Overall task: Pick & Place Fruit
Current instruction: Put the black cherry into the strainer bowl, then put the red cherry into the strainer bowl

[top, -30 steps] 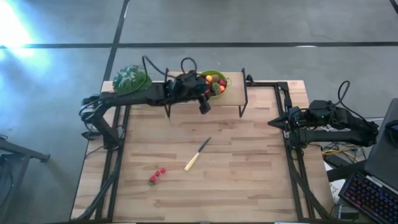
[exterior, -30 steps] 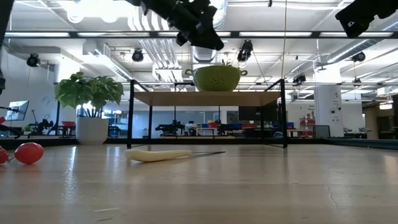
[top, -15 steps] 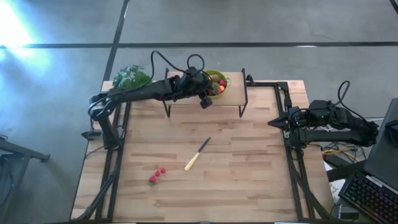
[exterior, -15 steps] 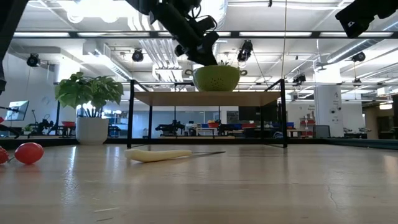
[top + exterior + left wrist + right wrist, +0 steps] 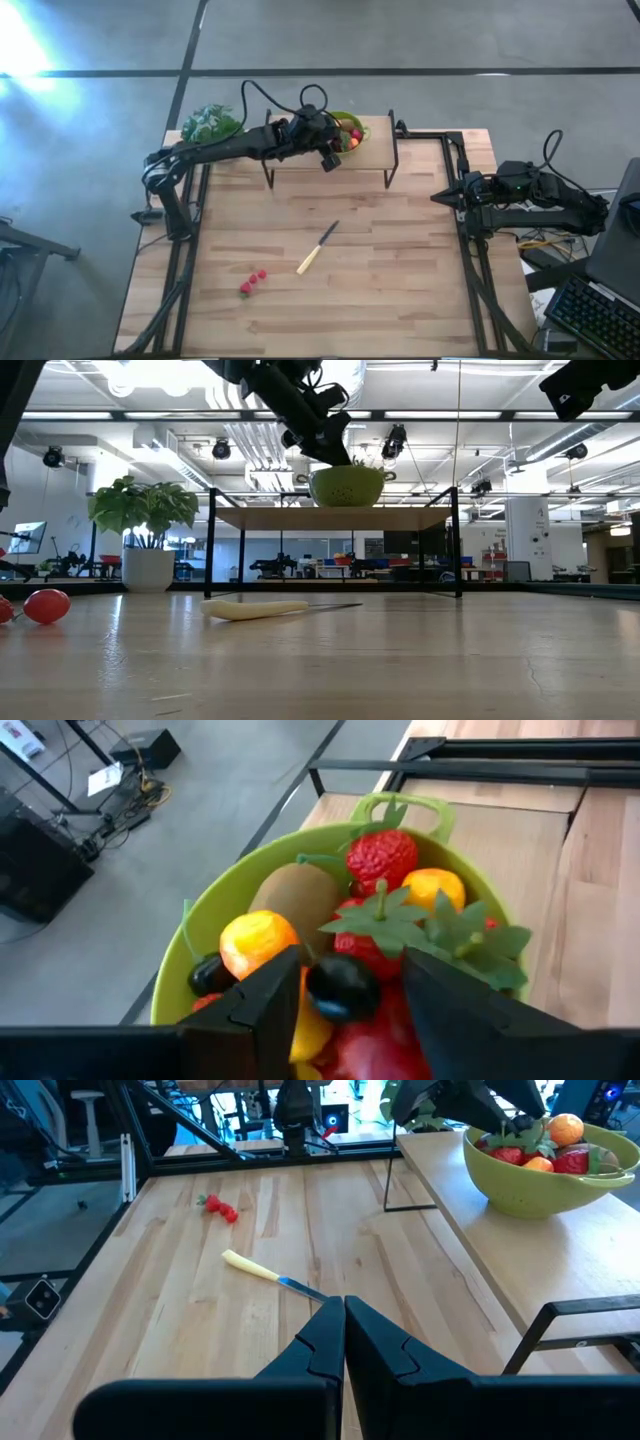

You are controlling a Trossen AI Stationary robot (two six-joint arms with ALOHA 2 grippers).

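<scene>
Left to right across the table. At the far left corner stands a potted plant [image 5: 209,124]. The left arm reaches from there along the raised shelf [image 5: 375,140]; the left gripper [image 5: 345,990] hangs over the green bowl [image 5: 205,930] on that shelf, fingers spread, with a dark berry [image 5: 342,988] lying between them on the heap. Whether the pads touch the berry cannot be told.

The bowl holds most of the fruit: a kiwi-like ball [image 5: 295,900], an orange piece [image 5: 258,942], strawberries [image 5: 382,858] with leafy caps, and a second orange piece [image 5: 433,890].

On the open tabletop, near and left of centre, lie a few red berries [image 5: 250,282], with a pale-handled knife [image 5: 317,248] just to their right.

The right gripper [image 5: 344,1325] waits at the table's right edge, fingers pressed together and empty.

Handling, as a judgement: the pieces look small, light and smooth, so they may roll or slip from a pinch. The red berries are best taken across the widest part of the body, not by the leaf cap; the rounder kiwi-like ball needs a wider, centred grip.
</scene>
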